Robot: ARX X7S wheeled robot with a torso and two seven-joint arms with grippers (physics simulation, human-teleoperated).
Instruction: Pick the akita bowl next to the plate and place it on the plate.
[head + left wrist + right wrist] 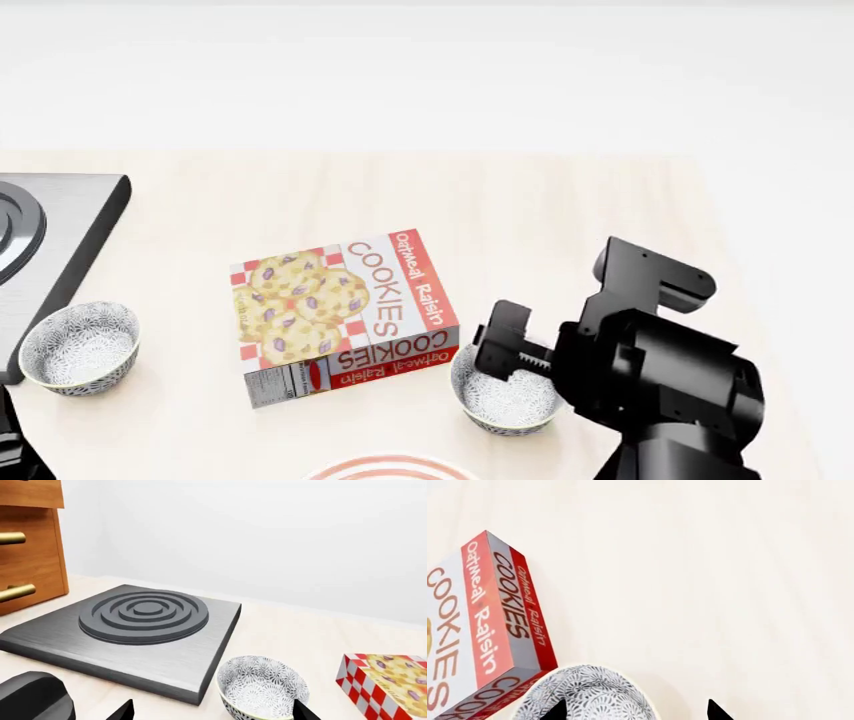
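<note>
Speckled akita bowl (505,398) sits directly beneath the open right hand (497,345).

The bowl (505,400) sat upright on the table, speckled grey-black on white, just beside the plate (394,469), partly hidden beneath the arm. The plate, white with red rings, lay flat at the near edge, only its rim showing.

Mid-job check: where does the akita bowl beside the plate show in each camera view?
Head view: akita bowl low, right of centre, under the right gripper, just above the plate.
Right wrist view: akita bowl at the bottom edge.
Left wrist view: not in it; that one is the other bowl.
Shared landmark: cookie box.
</note>
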